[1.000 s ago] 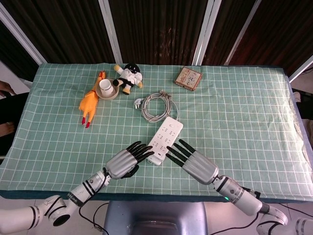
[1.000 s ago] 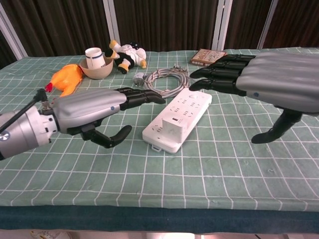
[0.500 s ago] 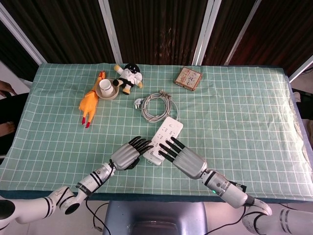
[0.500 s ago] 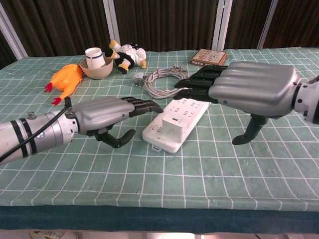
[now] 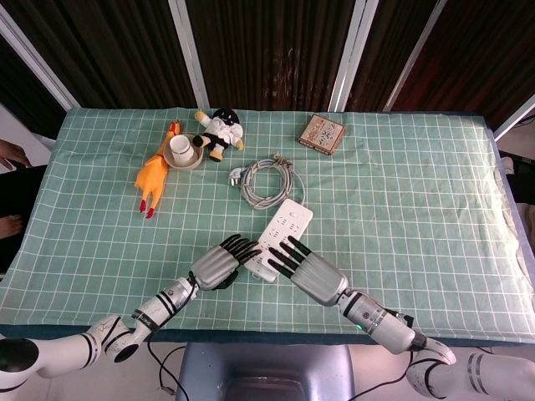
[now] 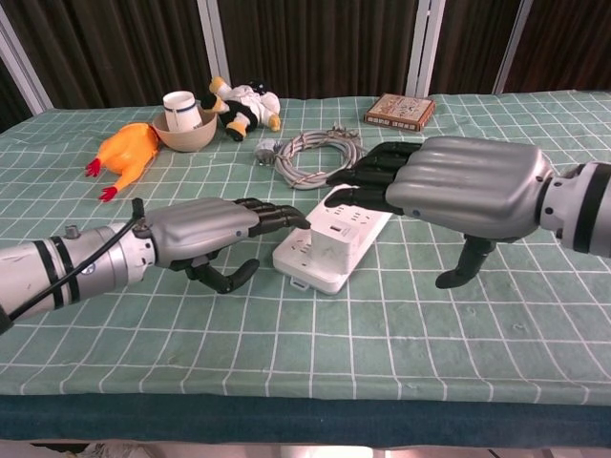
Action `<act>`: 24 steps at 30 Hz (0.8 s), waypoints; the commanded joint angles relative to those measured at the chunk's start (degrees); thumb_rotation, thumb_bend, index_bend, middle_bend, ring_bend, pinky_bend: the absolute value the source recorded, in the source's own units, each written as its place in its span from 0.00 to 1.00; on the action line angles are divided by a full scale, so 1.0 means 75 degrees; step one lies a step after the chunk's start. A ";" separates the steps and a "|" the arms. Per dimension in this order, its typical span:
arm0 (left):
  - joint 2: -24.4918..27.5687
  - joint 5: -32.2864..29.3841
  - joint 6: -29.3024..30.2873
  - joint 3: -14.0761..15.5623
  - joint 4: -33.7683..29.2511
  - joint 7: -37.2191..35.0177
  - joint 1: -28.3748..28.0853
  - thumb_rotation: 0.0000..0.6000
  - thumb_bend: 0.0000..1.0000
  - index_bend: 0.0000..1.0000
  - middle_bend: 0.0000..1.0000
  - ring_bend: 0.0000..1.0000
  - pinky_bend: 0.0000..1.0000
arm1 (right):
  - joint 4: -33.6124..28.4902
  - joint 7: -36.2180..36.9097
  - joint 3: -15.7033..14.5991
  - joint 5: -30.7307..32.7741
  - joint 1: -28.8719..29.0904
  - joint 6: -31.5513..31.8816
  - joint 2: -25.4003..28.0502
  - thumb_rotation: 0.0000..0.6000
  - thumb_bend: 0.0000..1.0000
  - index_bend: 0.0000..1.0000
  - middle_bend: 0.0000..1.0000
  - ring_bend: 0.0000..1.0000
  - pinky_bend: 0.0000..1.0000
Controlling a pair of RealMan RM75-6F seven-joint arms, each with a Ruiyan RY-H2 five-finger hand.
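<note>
Overhead first, in the head view: a white power strip (image 5: 277,236) lies slantwise on the green checked tabletop (image 5: 418,209), its near end between the two hands. The left hand (image 5: 219,262) lies low just left of that end, fingers stretched out and apart, tips at the strip's edge, holding nothing; whether they touch it cannot be told from here. The right hand (image 5: 308,269) comes in from the other side, fingers spread, their dark tips over the strip's near part, also holding nothing. Beyond the strip sits its coiled grey cable (image 5: 266,180) with the plug. Further back are a rubber chicken (image 5: 154,177), a bowl with a white cup (image 5: 182,153), a plush doll (image 5: 221,131) and a small patterned box (image 5: 323,133).

Lower down, in the chest view, the power strip (image 6: 334,239) lies flat between the hands. The left hand (image 6: 205,232) rests close to the tabletop (image 6: 382,334), fingertips just beside the strip's left edge, thumb curled beneath. The right hand (image 6: 449,186) hovers with its fingertips above the strip's near half, palm down, fingers extended, thumb hanging down clear of it.
</note>
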 commanded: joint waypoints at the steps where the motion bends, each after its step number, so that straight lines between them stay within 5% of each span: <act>1: -0.0100 -0.0051 -0.0046 0.0012 0.0129 -0.0005 -0.0053 1.00 0.67 0.00 0.00 0.00 0.00 | 0.0018 -0.0116 0.0011 0.0184 0.0084 -0.0045 -0.0114 1.00 0.13 0.00 0.00 0.00 0.03; 24: -0.0273 -0.0197 -0.0194 0.0215 0.0348 0.0255 -0.0221 1.00 0.68 0.00 0.00 0.00 0.00 | 0.0676 -0.1200 0.0027 0.1043 0.0700 0.0036 -0.1050 1.00 0.15 0.10 0.05 0.00 0.10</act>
